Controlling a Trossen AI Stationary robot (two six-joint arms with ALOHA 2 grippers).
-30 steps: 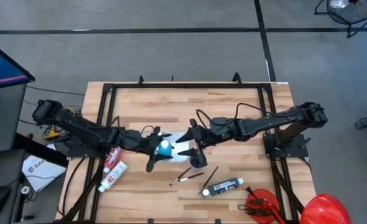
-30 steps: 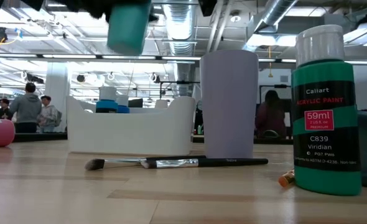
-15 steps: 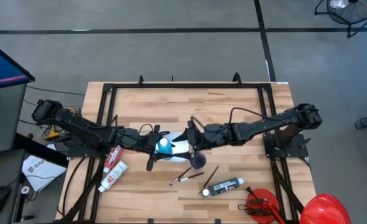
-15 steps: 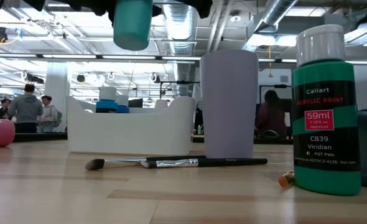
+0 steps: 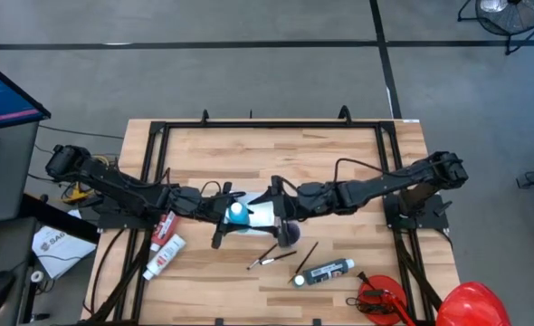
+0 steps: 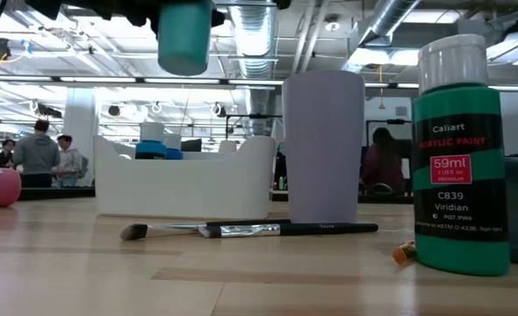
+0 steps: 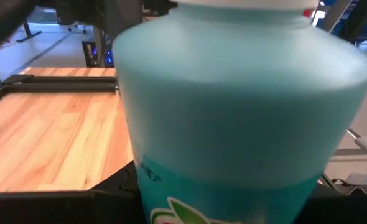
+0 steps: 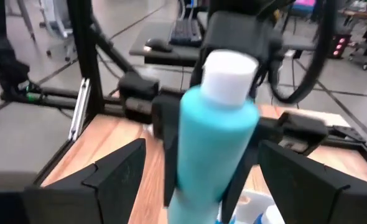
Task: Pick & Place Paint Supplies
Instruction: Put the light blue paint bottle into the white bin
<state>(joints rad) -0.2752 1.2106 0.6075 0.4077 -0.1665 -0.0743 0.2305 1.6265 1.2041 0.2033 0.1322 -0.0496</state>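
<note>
The left tool [image 5: 224, 214] is clamped on the light blue bottle [image 5: 238, 213], holding it upright in the air above the white bin [image 5: 263, 217] at mid-counter [image 5: 276, 154]. Just beside it, the right tool [image 5: 271, 210] faces the bottle with its fingers spread wide, one on each side, gripping nothing. This looks like a handover or a drop into the bin; next, the right tool would need to close squarely on the body before the left lets go. The bottle is smooth, teal-blue, with a white cap [image 8: 228, 74].
</note>
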